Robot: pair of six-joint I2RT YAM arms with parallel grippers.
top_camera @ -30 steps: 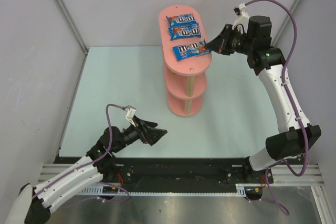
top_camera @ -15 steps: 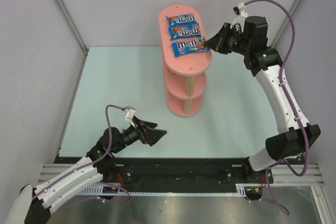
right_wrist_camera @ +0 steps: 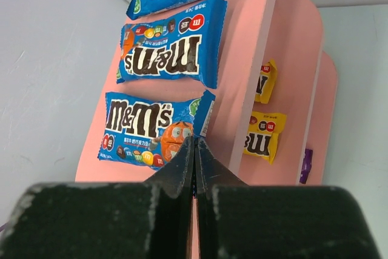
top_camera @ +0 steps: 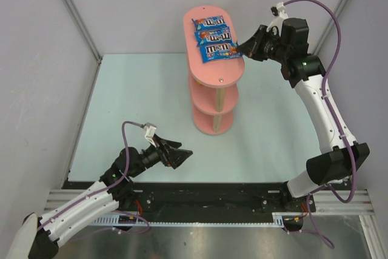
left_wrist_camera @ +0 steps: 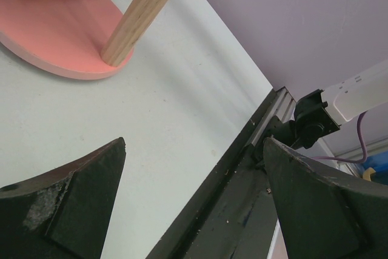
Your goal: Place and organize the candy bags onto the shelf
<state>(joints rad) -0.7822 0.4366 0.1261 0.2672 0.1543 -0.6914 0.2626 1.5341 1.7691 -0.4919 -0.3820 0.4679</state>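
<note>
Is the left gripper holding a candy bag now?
No, the left gripper is wide open, and only the bare table shows inside it.

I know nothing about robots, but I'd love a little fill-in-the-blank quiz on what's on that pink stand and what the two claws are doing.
The top board of the shelf holds ___ blue candy bags.
The candy bags on the middle board are ___ in colour.
The right gripper, its tips at the edge of the nearest blue bag, has its fingers ___.
The left gripper, over the table, is ___.
Missing words: three; yellow; shut; open.
</note>
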